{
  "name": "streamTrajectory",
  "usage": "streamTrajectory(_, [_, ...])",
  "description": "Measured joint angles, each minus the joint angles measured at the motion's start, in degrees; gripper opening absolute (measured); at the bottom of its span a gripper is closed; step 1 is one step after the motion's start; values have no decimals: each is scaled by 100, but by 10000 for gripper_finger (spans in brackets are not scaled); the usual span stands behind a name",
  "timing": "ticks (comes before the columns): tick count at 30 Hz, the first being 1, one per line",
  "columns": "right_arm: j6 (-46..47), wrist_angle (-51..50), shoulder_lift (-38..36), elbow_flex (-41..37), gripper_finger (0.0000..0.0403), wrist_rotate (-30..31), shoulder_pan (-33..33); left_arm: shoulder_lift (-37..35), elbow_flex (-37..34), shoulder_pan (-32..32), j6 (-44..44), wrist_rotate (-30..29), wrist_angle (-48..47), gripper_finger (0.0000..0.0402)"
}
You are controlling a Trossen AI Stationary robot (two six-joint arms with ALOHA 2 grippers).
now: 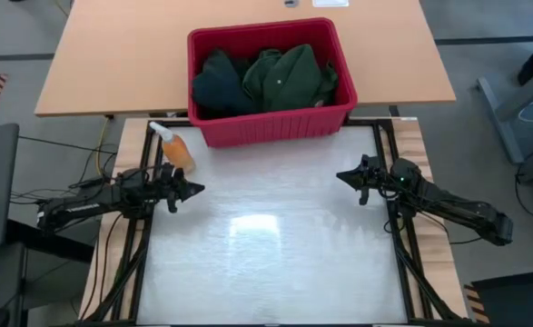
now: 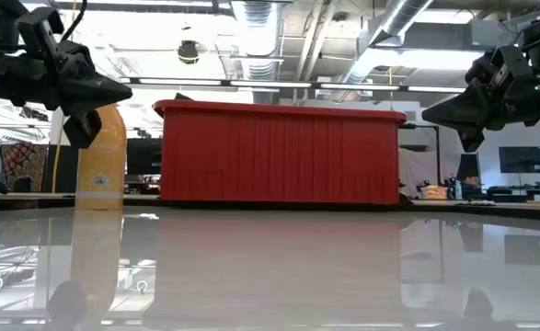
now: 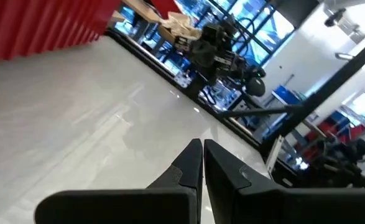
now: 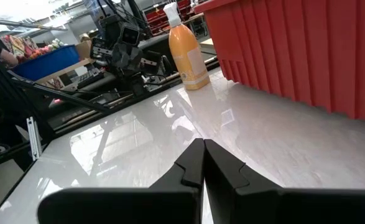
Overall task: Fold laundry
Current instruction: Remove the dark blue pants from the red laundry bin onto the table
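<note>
The laundry [image 1: 271, 80] lies heaped in the red bin [image 1: 271, 123] at the far middle of the table: a dark green collared shirt [image 1: 289, 77] beside a darker garment [image 1: 216, 86]. In the low view only the bin's front wall [image 2: 279, 152] shows and the cloth is hidden. My left gripper [image 1: 198, 190] hovers above the table's left side, shut and holding nothing, its fingers [image 3: 202, 155] pointing toward the right arm. My right gripper [image 1: 340, 176] hovers above the right side, shut and holding nothing, its fingers [image 4: 202, 152] pointing toward the left arm.
An orange spray bottle [image 1: 173, 145] with a white nozzle stands near the bin's left front corner, close to the left arm. The glossy white tabletop [image 1: 275, 245] stretches between the two arms. A tan table [image 1: 112, 54] lies beyond the bin.
</note>
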Motion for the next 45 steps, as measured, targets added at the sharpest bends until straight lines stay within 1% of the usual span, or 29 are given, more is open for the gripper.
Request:
streamTrajectory(2, [1,0,0,-1,37,-1,-1,49,122,-205,9,-403,-18,4])
streamTrajectory(4, [2,1,0,0,37,0,0,139,312,-453,-47,-1021,2,4])
streamTrajectory(6, [1,4,0,0,37,0,-2,344,573,-709,9,-1674,13,4])
streamTrajectory(8, [1,38,0,-2,37,5,0,655,889,-956,181,-2205,40,4])
streamTrajectory(10, [2,104,0,-1,37,3,-2,1088,1240,-1175,401,-2587,163,4])
streamTrajectory(13, [60,367,0,0,37,2,0,1926,1812,-1441,876,-3049,203,4])
streamTrajectory(15, [371,652,0,0,37,6,2,2554,2190,-1531,1196,-3315,204,4])
streamTrajectory(17, [499,1153,2,7,37,177,-9,3178,2527,-1537,1471,-3482,205,4])
streamTrajectory(19, [535,1482,39,89,37,429,-21,3727,2807,-1493,1742,-3517,205,4])
streamTrajectory(21, [323,1786,136,268,37,464,-46,4206,3059,-1418,2056,-3490,179,4])
streamTrajectory(24, [-26,2080,412,693,37,488,-48,4756,3408,-1198,2476,-3171,199,4])
streamTrajectory(26, [-182,2065,773,1053,37,623,-52,5063,3611,-996,2791,-2803,208,4])
streamTrajectory(30, [-653,2020,1937,1943,37,623,-50,5458,3966,-509,3478,-2157,179,4])
streamTrajectory(34, [-1223,1980,3310,3029,38,621,-50,5545,4240,-14,4060,-1644,-7,5])
streamTrajectory(38, [-1821,1930,4774,4221,49,610,-50,5277,4498,363,4409,-1608,-657,18])
streamTrajectory(42, [-2253,1594,6220,5610,84,447,-56,4855,4603,591,4623,-1604,-1272,49])
streamTrajectory(45, [-2542,982,7288,6754,123,400,-132,4655,4576,657,4693,-1648,-1497,83])
